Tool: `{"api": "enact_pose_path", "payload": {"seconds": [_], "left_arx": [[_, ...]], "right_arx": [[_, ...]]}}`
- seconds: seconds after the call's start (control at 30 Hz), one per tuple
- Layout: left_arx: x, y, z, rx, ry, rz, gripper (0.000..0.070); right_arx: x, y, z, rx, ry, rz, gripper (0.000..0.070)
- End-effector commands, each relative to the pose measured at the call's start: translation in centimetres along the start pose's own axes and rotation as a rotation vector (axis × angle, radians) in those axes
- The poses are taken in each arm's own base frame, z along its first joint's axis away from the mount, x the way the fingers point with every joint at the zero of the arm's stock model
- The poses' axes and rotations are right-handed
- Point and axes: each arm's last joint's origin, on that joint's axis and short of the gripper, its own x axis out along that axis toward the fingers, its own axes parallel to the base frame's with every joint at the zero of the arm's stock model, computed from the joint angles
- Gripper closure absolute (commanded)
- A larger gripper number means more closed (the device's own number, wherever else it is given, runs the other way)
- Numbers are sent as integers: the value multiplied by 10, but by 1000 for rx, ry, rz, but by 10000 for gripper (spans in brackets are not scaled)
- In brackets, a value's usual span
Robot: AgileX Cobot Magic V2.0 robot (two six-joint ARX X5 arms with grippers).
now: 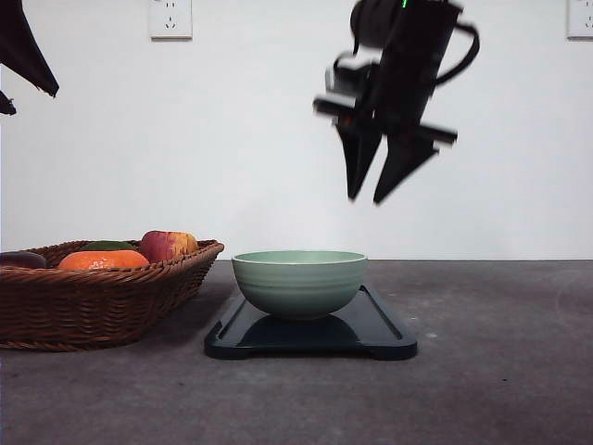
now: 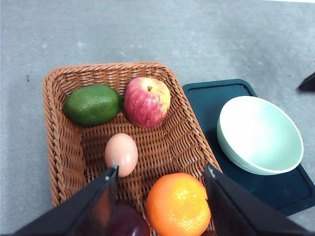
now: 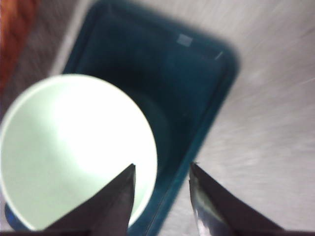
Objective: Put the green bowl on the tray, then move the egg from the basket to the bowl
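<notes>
green bowl [image 1: 299, 283] on tray [image 1: 375, 326], r gripper [image 1: 378, 188] well above.

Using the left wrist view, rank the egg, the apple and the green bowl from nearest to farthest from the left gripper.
1. The egg, in the basket, right by one fingertip of the left gripper.
2. The apple, deeper in the basket, beside the avocado.
3. The green bowl, outside the basket, on the tray.

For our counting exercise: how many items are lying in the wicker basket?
5. An avocado and an apple sit at one end, the egg in the middle, an orange and a dark purple item by the left claw. Others may be hidden.
</notes>
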Motion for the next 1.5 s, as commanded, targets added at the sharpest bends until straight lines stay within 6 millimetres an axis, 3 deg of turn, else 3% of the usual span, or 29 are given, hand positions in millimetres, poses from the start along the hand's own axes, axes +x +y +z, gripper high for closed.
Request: {"api": "enact_pose_path", "payload": {"seconds": [0.0,0.23,0.63,0.87,1.13,1.47], "left_arx": [[-2,-1,6,6,-19,-8,352],[-2,-1,6,6,-20,-8,352],[-1,-5,5,12,-9,-24,352],[2,-15,3,31,19,-70,350],[22,-23,19,-23,133,-65,349],[85,-29,64,18,358,121,336]], "right_arx": [[-8,8,4,-28,-57,10,487],[-29,18,-21,-74,-237,53,487],[-54,1,-133,-127,-406,53,487],[-66,-8,-183,-124,-436,43,487],[-76,-8,-194,-127,-456,45,487],[-76,-8,-193,-128,-467,46,487]]}}
